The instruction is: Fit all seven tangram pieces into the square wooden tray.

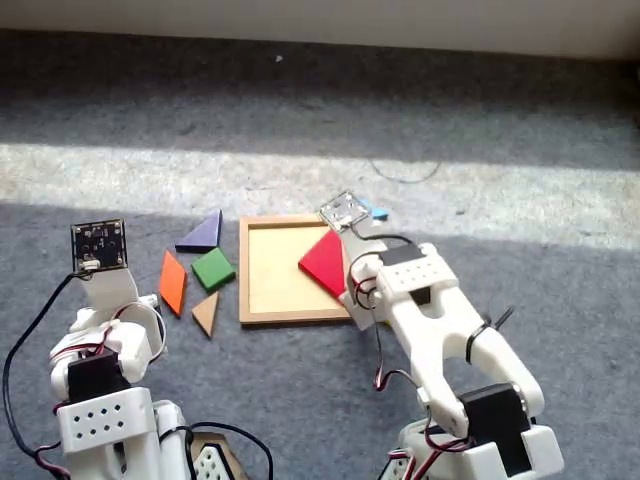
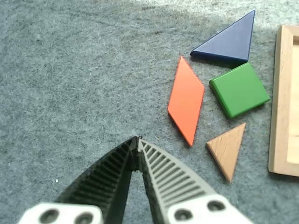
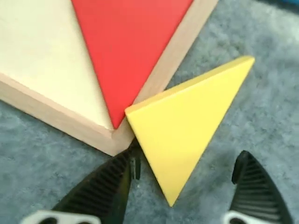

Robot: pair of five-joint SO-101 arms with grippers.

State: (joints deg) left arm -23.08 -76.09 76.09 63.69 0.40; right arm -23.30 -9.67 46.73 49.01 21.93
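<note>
Seven pieces are called for, and one sits inside the square wooden tray (image 1: pixel 272 290): a red triangle (image 1: pixel 325 262) with one long edge flush along the tray's wall on the right arm's side and its tip in the near corner. All the tray floor on the left arm's side of it is bare wood.

Just outside that near corner lies a yellow triangle (image 3: pixel 187 121) on the grey carpet (image 1: pixel 500 200). One of its corners meets the tray's rim close to the red tip; I cannot tell whether it rests on the rim or only against it. The right gripper (image 3: pixel 187 160) hangs over it with fingers wide apart, straddling its nearest point. One finger (image 3: pixel 117 182) is close beside an edge and the other is clear of it.

On the tray's other side four pieces are clustered on open carpet: a purple triangle (image 1: pixel 203 233) farthest out, a green square (image 1: pixel 213 268) just beside it and near the rim, an orange parallelogram (image 1: pixel 173 282) alongside the square, and a tan triangle (image 1: pixel 206 313) nearest the arms. Narrow gaps separate them.

A light-blue piece (image 1: pixel 378 212) pokes out beyond the tray's far corner.

The left gripper (image 2: pixel 138 140) has its fingertips pressed together, empty, over bare carpet, near the parallelogram's tip but apart from it.
</note>
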